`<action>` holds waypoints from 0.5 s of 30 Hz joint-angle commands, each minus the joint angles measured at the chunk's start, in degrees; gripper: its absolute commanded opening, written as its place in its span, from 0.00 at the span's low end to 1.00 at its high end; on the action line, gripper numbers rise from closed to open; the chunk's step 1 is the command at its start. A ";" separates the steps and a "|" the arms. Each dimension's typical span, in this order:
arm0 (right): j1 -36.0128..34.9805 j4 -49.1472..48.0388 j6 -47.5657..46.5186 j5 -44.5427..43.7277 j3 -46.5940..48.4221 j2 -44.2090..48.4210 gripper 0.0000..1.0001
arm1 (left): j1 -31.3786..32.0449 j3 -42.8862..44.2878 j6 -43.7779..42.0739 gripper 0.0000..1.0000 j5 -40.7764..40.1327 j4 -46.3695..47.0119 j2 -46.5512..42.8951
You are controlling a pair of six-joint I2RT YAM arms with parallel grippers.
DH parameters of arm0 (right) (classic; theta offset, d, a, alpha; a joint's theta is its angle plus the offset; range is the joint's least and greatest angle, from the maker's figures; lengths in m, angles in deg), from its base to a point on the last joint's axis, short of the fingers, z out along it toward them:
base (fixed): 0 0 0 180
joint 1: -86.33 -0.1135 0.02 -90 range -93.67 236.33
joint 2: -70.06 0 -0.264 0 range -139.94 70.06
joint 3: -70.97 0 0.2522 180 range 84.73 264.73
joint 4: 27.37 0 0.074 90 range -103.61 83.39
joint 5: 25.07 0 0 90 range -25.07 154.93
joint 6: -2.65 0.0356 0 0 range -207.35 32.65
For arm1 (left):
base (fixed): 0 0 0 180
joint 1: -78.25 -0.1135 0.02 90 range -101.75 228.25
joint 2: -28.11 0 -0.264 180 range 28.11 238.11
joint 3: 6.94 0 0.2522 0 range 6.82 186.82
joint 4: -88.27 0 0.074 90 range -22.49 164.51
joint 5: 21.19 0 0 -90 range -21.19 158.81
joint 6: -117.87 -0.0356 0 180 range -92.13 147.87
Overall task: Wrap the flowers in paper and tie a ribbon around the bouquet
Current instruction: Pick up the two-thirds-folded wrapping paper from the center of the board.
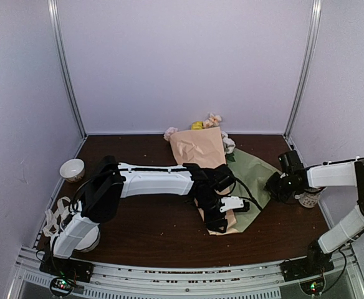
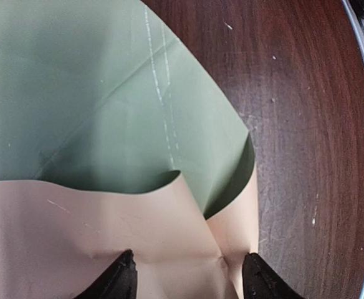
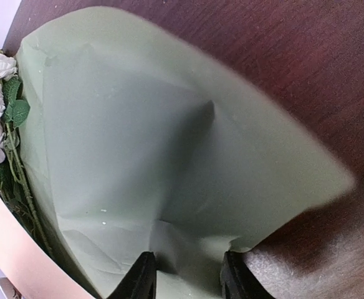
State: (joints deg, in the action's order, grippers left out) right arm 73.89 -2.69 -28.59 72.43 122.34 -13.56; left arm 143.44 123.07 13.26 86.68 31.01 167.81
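**Two thin sheets, no confirmed pinch**

Both are judged light, limp and easily creased; edges are best pinched. Overhead, the peach sheet [image 1: 197,146] is seen mid-frame on the tabletop [image 1: 157,227], flowers [image 1: 205,123] at its top, the green sheet [image 1: 255,177] frame-right of it. The right end effector [image 3: 188,274] is part open astride the green sheet's bunched edge. The left end effector [image 2: 191,277] is set astride a peach fold; a grip cannot be confirmed. The flowers' stems are shown only by the right wrist view.
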 commanded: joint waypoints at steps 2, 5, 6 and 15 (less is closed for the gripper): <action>0.23 -3.49 -0.84 3.08 -0.01 1.03 0.39 | -0.76 -1.46 0.52 0.61 -0.22 -0.18 -0.37; 0.15 -1.73 -0.86 3.49 -0.65 2.55 0.44 | -0.84 -1.49 0.53 0.61 -0.03 -0.18 -0.34; 0.14 -0.50 -0.84 2.23 -1.11 3.62 0.46 | -0.83 -1.39 0.48 0.61 0.04 -0.20 -0.30; 0.23 6.39 -2.65 5.09 -4.04 8.28 0.69 | -0.77 -1.46 0.51 0.61 -0.03 -0.18 -0.38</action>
State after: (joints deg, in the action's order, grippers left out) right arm 73.89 -0.79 -29.47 75.84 118.95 -5.84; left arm 143.33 122.92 13.26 87.00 31.16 167.77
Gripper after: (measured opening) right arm 0.631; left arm 0.612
